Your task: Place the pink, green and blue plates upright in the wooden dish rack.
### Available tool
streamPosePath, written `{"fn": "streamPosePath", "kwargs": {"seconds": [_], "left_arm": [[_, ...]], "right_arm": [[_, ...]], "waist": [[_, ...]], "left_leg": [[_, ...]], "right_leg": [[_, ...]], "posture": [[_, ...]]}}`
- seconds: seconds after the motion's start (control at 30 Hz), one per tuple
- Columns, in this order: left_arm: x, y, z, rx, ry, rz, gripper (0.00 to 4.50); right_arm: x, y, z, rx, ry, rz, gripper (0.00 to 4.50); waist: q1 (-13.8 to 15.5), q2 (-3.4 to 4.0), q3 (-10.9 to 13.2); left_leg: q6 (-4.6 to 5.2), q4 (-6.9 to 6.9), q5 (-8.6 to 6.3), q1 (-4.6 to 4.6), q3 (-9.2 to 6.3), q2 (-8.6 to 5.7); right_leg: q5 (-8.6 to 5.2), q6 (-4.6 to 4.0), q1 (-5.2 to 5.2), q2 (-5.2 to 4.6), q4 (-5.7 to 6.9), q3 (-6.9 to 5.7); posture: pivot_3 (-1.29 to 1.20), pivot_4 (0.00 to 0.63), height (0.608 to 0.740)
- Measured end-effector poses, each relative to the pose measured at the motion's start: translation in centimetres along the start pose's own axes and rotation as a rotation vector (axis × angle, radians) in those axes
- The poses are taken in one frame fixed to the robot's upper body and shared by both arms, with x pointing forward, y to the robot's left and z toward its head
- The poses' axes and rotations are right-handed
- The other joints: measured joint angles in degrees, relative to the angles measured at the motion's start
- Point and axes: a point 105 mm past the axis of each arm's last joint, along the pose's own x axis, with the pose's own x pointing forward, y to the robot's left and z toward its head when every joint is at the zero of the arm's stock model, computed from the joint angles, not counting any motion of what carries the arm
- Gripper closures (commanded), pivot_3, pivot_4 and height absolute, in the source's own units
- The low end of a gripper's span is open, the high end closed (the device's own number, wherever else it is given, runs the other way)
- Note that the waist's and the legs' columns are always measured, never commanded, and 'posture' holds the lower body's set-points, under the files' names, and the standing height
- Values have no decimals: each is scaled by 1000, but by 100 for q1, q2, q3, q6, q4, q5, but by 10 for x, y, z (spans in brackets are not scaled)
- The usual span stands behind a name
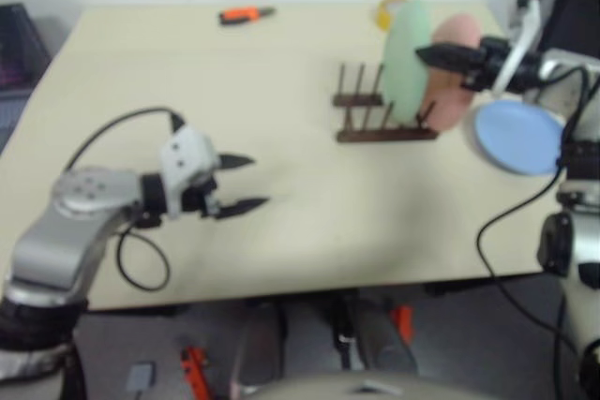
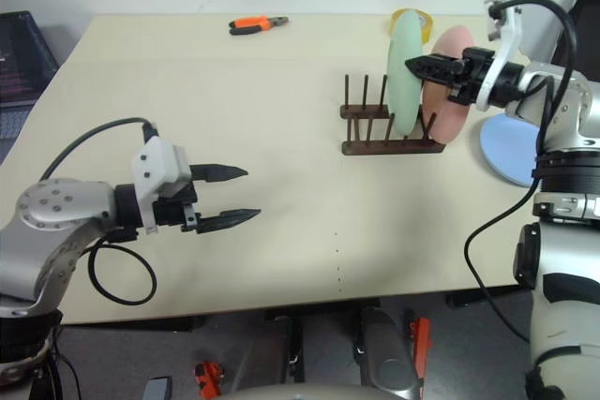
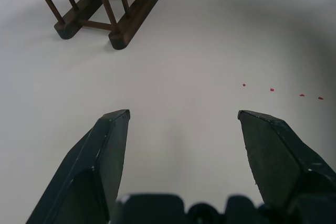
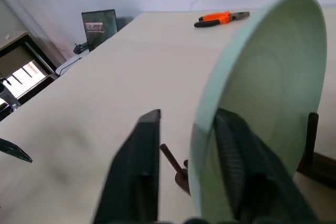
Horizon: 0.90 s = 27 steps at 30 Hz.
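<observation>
The mint green plate (image 2: 405, 72) stands upright between the pegs of the wooden dish rack (image 2: 375, 142) at the table's far right. The pink plate (image 2: 452, 91) stands upright just behind it, at the rack's right end. To the right of the rack the blue plate (image 2: 506, 152) lies flat on the table. My right gripper (image 2: 418, 65) is at the green plate's top rim, open, with one finger on each side of it; in the right wrist view a gap shows between one finger (image 4: 142, 150) and the rim. My left gripper (image 2: 239, 196) hovers open and empty over the table's near left.
Orange-handled pliers (image 2: 258, 22) lie at the table's far edge. A yellow tape roll (image 2: 414, 18) sits behind the plates. A dark screen (image 2: 19, 53) stands off the table's left side. The rack's left slots (image 3: 84, 3) hold nothing.
</observation>
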Motion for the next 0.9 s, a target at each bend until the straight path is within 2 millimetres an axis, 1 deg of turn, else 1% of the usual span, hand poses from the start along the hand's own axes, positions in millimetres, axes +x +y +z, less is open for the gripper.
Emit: {"fn": "streamPosePath", "kwargs": {"seconds": [0.07,0.27,0.37,0.43,0.53,0.6,0.63,0.67,0.7,0.77,0.8,0.9], "left_arm": [[0,0,0,1,0,-2,870],[0,-1,0,-2,3,-1,870],[0,0,0,0,3,-1,870],[0,0,1,2,3,-2,870],[1,0,3,10,-1,-6,870],[3,-1,6,21,-6,-31,870],[3,-1,6,22,-6,-38,870],[6,-2,8,25,-8,-50,870],[9,-3,9,28,-12,-59,870],[22,-4,19,45,-43,-83,870],[27,-5,21,49,-51,-91,870],[46,-11,26,45,-79,-118,870]], "right_arm": [[0,0,1,-14,-6,-4,1471],[-2,4,11,-89,-33,-1,1471],[-7,0,17,-141,-41,-39,1471],[-16,-4,24,-179,-46,-72,1471],[-32,-2,39,-259,-52,-105,1471],[-60,-1,42,-374,13,-161,1471],[-71,-2,39,-410,51,-185,1471],[-82,-3,31,-438,106,-205,1471],[-89,-6,20,-439,153,-216,1471],[-108,-19,-13,-427,300,-275,1471],[-114,-25,-28,-408,355,-292,1471],[-133,-42,-61,-402,485,-366,1471]], "waist": [[0,0,0],[0,0,0],[1,0,0],[3,0,0],[6,1,0],[72,1,0],[100,1,0],[129,0,0],[136,-2,-1],[191,-2,-2],[191,-2,-2],[162,12,-6]], "left_leg": [[0,0,0,1,0,0],[0,0,0,1,0,0],[0,1,0,1,0,0],[0,0,0,0,1,0],[0,-1,0,-1,1,0],[-2,-5,-1,-2,-3,-2],[-3,-5,-3,-2,-2,-2],[-3,-3,-3,-2,-2,-2],[-4,1,-3,2,-2,-2],[-4,11,-3,6,-6,-7],[-4,16,-3,8,0,-7],[-1,19,-1,22,20,-9]], "right_leg": [[0,0,0,0,1,0],[0,0,0,2,1,-1],[0,0,0,0,1,0],[0,0,0,-1,0,1],[0,0,0,-2,-3,1],[-5,-3,1,-2,-8,-6],[-7,-5,1,-2,-9,-6],[-7,-4,1,-2,-11,-7],[-7,-4,7,-2,-11,-7],[-3,1,18,-7,-9,-9],[-3,1,18,-8,-9,-2],[-1,4,25,-15,-8,8]], "posture": [[0,150,740],[0,150,740],[0,150,740],[0,150,740],[0,150,740],[0,150,740],[0,150,740],[0,150,740],[0,150,740],[0,150,740],[0,150,740],[0,150,740]]}}
